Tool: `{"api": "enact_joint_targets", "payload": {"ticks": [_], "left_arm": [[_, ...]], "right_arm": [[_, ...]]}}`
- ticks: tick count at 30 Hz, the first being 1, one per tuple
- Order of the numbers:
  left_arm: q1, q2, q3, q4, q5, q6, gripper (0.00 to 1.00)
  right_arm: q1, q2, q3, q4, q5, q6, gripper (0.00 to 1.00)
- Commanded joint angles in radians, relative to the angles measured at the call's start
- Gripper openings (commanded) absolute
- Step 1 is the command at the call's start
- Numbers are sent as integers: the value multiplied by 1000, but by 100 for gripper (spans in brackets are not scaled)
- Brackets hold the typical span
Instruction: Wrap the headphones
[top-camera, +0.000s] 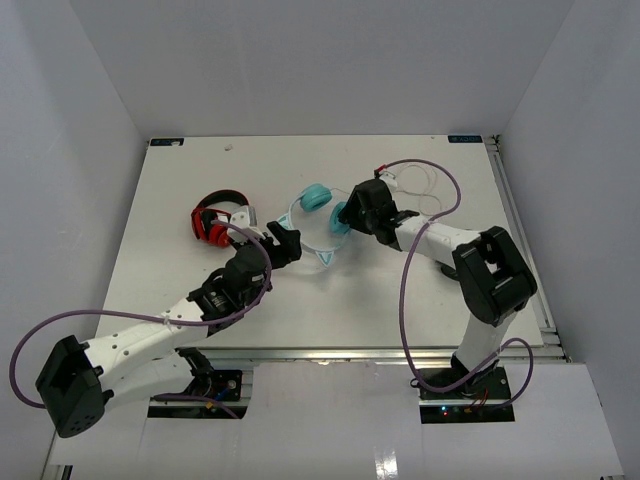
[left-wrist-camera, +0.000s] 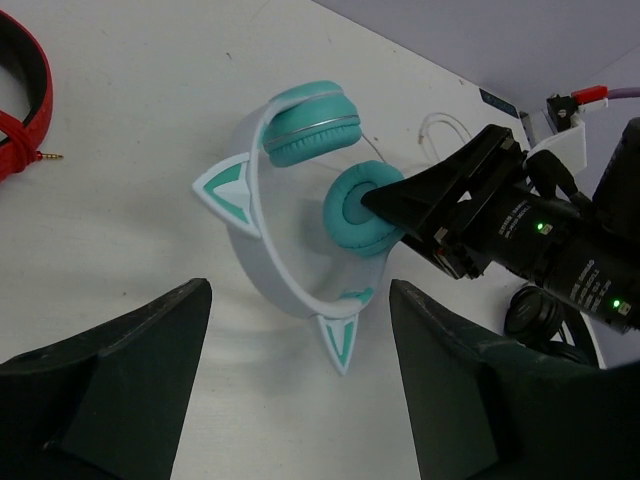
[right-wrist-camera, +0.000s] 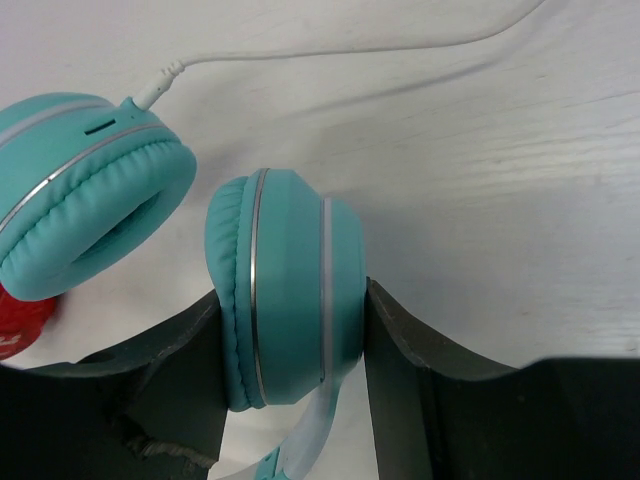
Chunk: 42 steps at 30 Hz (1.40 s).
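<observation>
Teal headphones (top-camera: 318, 215) lie near centre of table (top-camera: 400, 290), white cord (right-wrist-camera: 330, 48) trailing toward 2 o'clock. Right gripper (top-camera: 347, 213) clamped on one ear cup. Left gripper (top-camera: 285, 243) at band's 7 o'clock, fingers spread, grasping nothing. Red headphones (top-camera: 215, 222) at 9 o'clock.

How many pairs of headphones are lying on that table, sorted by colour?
teal headphones: 1
red-and-black headphones: 1
black headphones: 1
total: 3
The black pair low on the right of the left wrist view is partly hidden.
</observation>
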Motion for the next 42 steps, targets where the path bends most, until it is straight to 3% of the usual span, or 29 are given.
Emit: {"api": "enact_joint_targets", "payload": {"ticks": [1, 8, 19, 31, 42], "left_arm": [[1, -34, 49, -122, 35, -121, 80], [1, -44, 64, -238, -29, -199, 77], [1, 161, 192, -327, -45, -270, 68], [0, 271, 267, -427, -131, -377, 57], [1, 354, 314, -442, -82, -392, 52]], "right_arm": [[51, -124, -99, 288, 111, 94, 8], [135, -185, -172, 353, 226, 91, 8], [265, -243, -209, 387, 466, 48, 8], [329, -304, -334, 487, 614, 149, 8], [395, -318, -360, 539, 742, 124, 8]]}}
